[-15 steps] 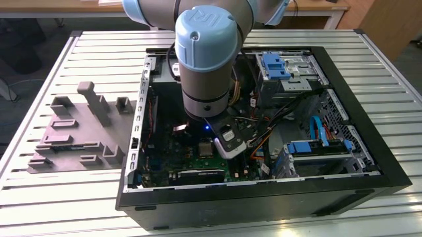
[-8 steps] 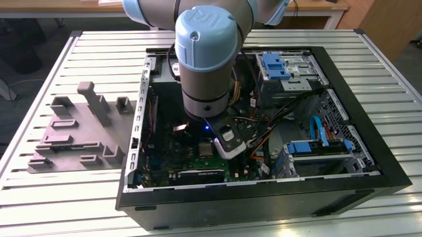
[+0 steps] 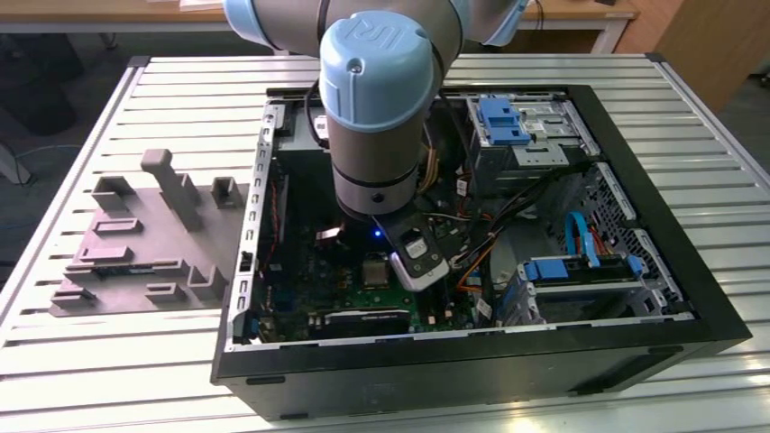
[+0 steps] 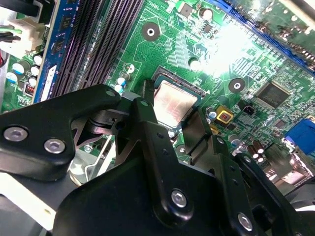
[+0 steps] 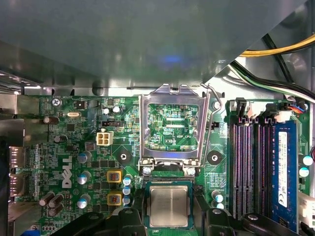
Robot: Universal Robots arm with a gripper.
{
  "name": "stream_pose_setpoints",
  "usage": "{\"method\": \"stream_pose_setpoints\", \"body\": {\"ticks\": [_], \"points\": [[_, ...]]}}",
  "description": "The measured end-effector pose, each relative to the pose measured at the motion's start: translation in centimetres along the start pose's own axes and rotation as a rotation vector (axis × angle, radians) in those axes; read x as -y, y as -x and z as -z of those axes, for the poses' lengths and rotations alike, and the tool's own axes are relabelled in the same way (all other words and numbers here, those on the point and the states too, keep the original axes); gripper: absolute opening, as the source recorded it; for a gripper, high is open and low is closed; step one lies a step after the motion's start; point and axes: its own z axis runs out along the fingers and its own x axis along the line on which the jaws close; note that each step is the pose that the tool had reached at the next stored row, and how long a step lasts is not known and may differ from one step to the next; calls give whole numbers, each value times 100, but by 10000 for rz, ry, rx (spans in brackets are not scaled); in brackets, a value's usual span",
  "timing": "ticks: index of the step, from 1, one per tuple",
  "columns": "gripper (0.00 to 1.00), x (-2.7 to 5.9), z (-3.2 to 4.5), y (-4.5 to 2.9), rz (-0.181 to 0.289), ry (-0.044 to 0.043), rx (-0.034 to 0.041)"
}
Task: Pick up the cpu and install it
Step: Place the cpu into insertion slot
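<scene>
Inside the open computer case [image 3: 481, 379], the gripper [image 4: 172, 110] is lowered over the green motherboard [image 5: 88, 147]. The cpu [image 5: 169, 205] lies flat at the dark socket [image 4: 181, 80], next to the opened metal load frame [image 5: 172, 93]. The two black fingers [image 4: 147, 128] are part open at opposite edges of the cpu. A grey moulded tray [image 3: 132, 253] is placed beside the case, at the exterior view's left.

The cpu [image 5: 169, 206] is a small flat square chip with a pale silvery-grey metal lid, a bit shiny, and it picks up a warm tint in the second wrist view [image 4: 171, 101]. It's lying flat, lid up, squared off inside the dark socket [image 5: 169, 184]. Position-wise it's right under the pincer [image 4: 173, 117], lined up with its middle, very close to the tip.
</scene>
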Motion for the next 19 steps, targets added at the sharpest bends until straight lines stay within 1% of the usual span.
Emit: {"method": "stream_pose_setpoints", "body": {"ticks": [13,14,15,16,17,19], "points": [[47,0,-3,0,0,3,3],[48,-1,-5,2,2,7,8],[53,-3,-7,2,3,20,3],[53,-4,-13,1,0,28,10],[60,-2,-9,1,1,17,8],[60,0,-1,0,1,1,1]]}}
